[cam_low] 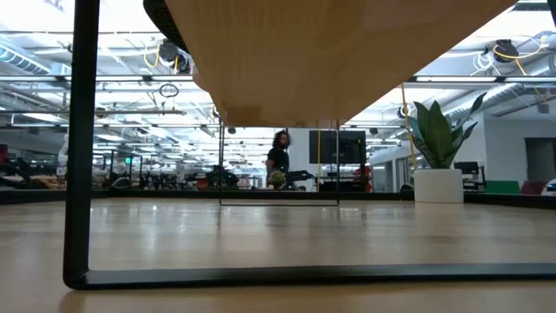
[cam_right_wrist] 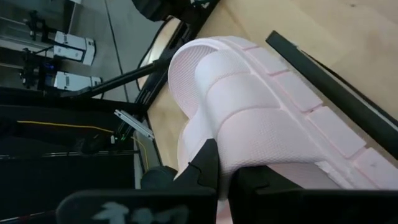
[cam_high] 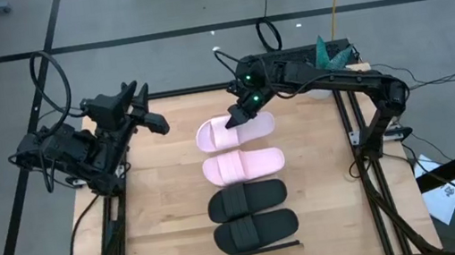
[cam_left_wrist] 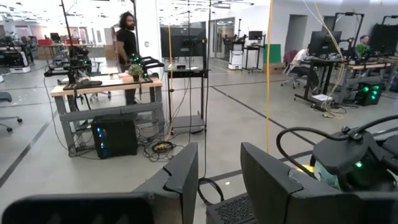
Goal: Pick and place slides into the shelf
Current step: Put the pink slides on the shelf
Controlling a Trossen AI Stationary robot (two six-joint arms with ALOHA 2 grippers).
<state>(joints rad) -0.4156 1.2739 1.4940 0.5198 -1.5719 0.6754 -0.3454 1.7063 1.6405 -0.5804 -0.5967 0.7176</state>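
- Wooden tabletop [cam_high: 155, 220] carries four slides in a row on the shelf [cam_high: 292, 244]; our right gripper [cam_high: 238, 117] is clamped on the far pink slide [cam_high: 215, 133].
- We judge this last placement nearly done: next, release and lift clear.
- Our left gripper [cam_high: 157, 122] waits half-open, empty.

Two matte black arms with looped black cables; green lights glow on the right arm [cam_high: 251, 88] wrist.
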